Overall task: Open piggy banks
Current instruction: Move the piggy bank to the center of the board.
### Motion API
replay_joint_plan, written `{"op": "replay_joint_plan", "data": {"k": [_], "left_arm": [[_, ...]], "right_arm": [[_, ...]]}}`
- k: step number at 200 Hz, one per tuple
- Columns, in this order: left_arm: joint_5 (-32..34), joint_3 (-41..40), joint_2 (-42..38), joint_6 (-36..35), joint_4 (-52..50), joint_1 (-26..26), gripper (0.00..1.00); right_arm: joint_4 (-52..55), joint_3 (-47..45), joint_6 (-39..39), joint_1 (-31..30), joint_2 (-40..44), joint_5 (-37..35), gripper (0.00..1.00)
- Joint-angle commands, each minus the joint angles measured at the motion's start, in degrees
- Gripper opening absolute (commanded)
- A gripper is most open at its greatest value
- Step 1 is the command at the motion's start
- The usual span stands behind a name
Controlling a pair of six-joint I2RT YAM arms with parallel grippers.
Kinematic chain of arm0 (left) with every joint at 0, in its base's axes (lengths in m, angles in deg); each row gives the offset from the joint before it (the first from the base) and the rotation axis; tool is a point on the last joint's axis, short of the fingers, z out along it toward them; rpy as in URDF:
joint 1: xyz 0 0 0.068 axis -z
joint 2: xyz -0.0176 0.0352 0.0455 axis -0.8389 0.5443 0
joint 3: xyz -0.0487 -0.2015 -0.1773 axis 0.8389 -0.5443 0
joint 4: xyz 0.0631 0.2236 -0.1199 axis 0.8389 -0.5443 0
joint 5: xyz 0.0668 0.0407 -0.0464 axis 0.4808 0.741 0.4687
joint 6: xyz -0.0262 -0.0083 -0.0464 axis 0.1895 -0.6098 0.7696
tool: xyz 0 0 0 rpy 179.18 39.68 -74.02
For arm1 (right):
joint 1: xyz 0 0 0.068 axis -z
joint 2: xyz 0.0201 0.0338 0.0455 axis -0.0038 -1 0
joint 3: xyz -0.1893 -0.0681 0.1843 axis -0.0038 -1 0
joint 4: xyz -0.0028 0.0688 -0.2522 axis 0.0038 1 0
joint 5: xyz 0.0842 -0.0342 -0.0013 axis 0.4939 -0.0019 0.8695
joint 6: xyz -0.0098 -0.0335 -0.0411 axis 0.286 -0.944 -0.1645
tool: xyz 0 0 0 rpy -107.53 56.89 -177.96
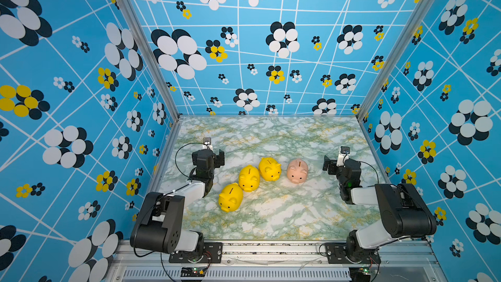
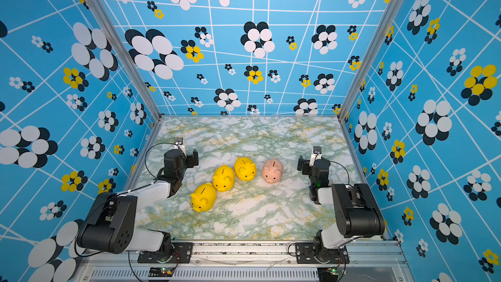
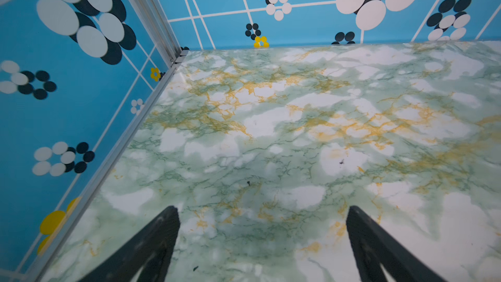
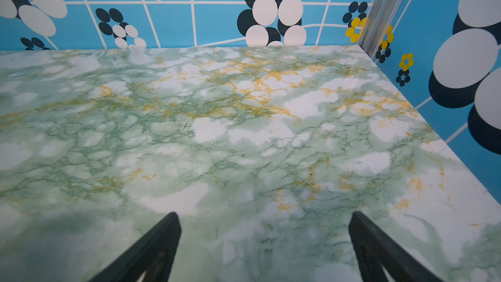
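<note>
Task looks not yet begun. All 4 piggy banks stand upright on the marble table, coin slots up and bellies down, so no underside shows & none can be judged opened. The 3 yellow ones form a diagonal row, each touching or just beside the next: near yellow pig, middle yellow pig, far yellow pig. The pink pig sits slightly apart, toward the robot's right. The left gripper is near the row on its left side, jaws spread wide w/ nothing between them; its wrist view shows only bare tabletop. The right gripper is near the pink pig on the right, likewise released & empty. All 4 remain; each prob. needs turning over to reach the belly. No brand, label or legible writing appears on pigs or arms; the walls carry only a flower-and-line print.
</note>
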Motion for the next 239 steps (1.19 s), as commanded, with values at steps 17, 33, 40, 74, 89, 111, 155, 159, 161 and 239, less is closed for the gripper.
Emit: {"op": "replay_joint_plan", "data": {"k": [17,33,40,74,89,111,155,159,161,239], "left_arm": [[12.7,12.5,-4.6,3.9,-30.6,9.6,0.99],[13.2,16.5,-5.9,5.7,-39.6,14.3,0.99],[11.8,18.5,-6.6,7.3,-43.8,16.0,0.99],[7.9,25.2,-9.0,14.0,-59.0,24.3,0.99],[6.7,26.3,-10.3,18.1,-64.7,28.0,0.99],[8.0,29.3,-9.9,26.1,-78.7,33.0,0.99],[7.1,31.0,-12.4,35.0,-99.2,40.2,0.99],[6.1,30.7,-13.2,35.5,-100.1,40.2,0.99],[5.7,30.5,-13.6,35.8,-100.7,40.1,0.99],[-16.3,22.7,-24.6,32.2,-97.2,24.6,0.99]], "right_arm": [[6.1,3.2,0.6,-1.3,2.7,-6.2,1.0],[11.0,4.5,0.6,-2.0,6.0,-8.5,1.0],[14.6,5.6,0.5,-2.4,7.9,-9.0,1.0],[34.8,12.5,7.4,-2.7,17.9,-6.7,1.0],[43.5,15.6,10.3,-3.0,20.7,-2.8,1.0],[53.4,18.5,12.0,-4.3,25.0,4.6,1.0],[65.9,20.2,14.5,-12.9,33.6,19.3,1.0],[67.2,20.2,14.9,-14.4,34.4,20.3,1.0],[67.3,20.2,14.9,-14.7,34.5,20.5,1.0],[68.6,14.2,23.9,-40.4,38.5,16.4,1.0]]}}
